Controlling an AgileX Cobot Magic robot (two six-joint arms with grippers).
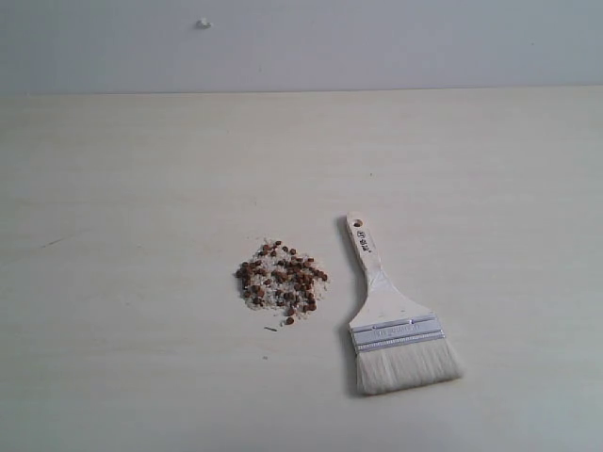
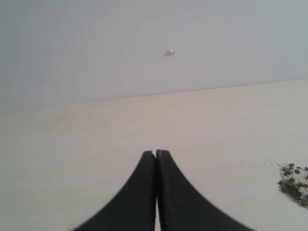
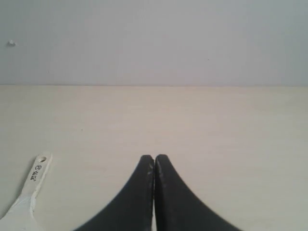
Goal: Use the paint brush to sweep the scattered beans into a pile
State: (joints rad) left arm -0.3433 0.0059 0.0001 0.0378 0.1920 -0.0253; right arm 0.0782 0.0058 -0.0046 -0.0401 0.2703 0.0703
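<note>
Over the pale wood-grain tabletop, the left black gripper is hovering, jaws pressed together and empty. Near the middle, tiny round reddish-brown beans are lying heaped among whitish grains. Just to their right, the flat paint brush, with off-white bristles, silver ferrule and wooden handle, is lying untouched. The right black gripper is hovering closed and empty too.

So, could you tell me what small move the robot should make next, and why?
Probably open the right gripper and ease it toward the handle of the paint brush. Its jaws are shut and empty, and the brush lies flat on the table, untouched, on that arm's side. The beans sit in a loose patch just beside it, so nothing can be swept until the brush is picked up.
</note>
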